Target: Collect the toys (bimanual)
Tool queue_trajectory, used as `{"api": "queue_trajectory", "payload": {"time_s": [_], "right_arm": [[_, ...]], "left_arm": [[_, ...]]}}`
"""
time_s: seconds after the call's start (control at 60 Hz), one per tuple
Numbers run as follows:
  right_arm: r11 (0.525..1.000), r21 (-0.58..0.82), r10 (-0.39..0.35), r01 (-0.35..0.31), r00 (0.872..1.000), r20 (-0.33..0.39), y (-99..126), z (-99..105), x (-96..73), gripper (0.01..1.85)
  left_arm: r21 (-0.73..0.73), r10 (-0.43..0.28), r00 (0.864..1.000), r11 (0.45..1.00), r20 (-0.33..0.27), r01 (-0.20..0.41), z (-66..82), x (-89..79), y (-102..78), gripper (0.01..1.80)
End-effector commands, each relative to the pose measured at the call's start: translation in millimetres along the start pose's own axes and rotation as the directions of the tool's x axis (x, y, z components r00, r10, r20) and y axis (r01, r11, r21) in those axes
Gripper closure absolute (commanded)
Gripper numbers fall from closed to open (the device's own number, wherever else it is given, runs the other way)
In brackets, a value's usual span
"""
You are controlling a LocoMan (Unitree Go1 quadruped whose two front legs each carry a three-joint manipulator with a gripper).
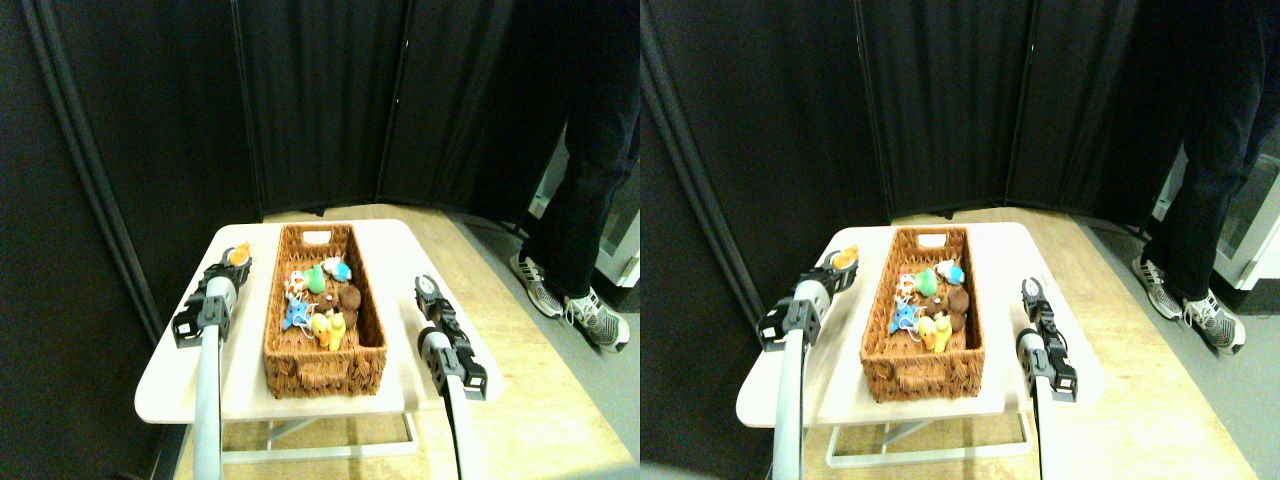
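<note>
Black folding screens point(320, 100) close off the far side and the left of the room, their panels meeting at an angle behind the table. The floor point(540, 400) is pale wood, giving way to grey at the far right. A person in dark trousers point(590, 160) stands at the far right, with striped sneakers point(597, 318) planted on the floor beside the table.

A low white table point(400, 250) with rounded corners sits in the middle, on a thin white frame. On it, running from near to far, lies a long woven wicker basket point(320, 370). Most of the toys point(325, 300) are bunched in the basket's middle: green, white-teal, blue, brown, yellow and orange plush figures, pressed close together, some with white strings.

The left gripper point(238, 258) reaches over the table's far left part, just left of the basket, and is clamped around a small orange toy point(240, 253). The right gripper point(428, 288) hangs over the table's right side, just right of the basket and apart from it; I cannot tell whether its jaws are wide or narrow, and I see nothing in them.
</note>
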Motion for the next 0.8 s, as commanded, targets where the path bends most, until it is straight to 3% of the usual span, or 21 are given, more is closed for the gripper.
{"api": "queue_trajectory", "payload": {"time_s": [0.017,0.267,0.4,0.517,0.667,0.8], "right_arm": [[0.999,0.003,0.034,-0.034,0.999,-0.002,4.6,-3.6,4.1,1.85],[0.999,0.010,0.032,-0.032,0.999,-0.013,4.3,-7.9,5.2,1.85],[0.999,0.002,0.032,-0.032,0.999,-0.004,4.1,-7.5,4.2,1.85],[0.999,0.032,0.026,-0.026,1.000,-0.007,3.9,-7.0,4.1,1.85],[0.999,0.030,0.024,-0.024,1.000,-0.006,4.7,-6.6,4.1,1.85],[0.999,0.032,0.029,-0.029,1.000,-0.006,4.8,-7.0,4.6,1.85]], "left_arm": [[0.002,-0.064,0.997,0.998,-0.040,0.064,-6.3,-1.3,-28.1,1.80],[-0.031,-0.086,0.988,0.996,-0.129,0.083,-30.2,-0.7,-68.8,1.80],[-0.059,-0.094,0.981,0.995,-0.168,0.085,-44.4,0.9,-79.2,1.80],[-0.082,-0.106,0.976,0.992,-0.190,0.092,-54.8,2.9,-80.6,1.80],[-0.117,-0.071,0.984,0.992,-0.164,0.052,-69.4,3.2,-78.6,1.80],[-0.140,-0.025,0.981,0.990,-0.193,-0.002,-77.0,4.8,-71.3,1.80]]}}
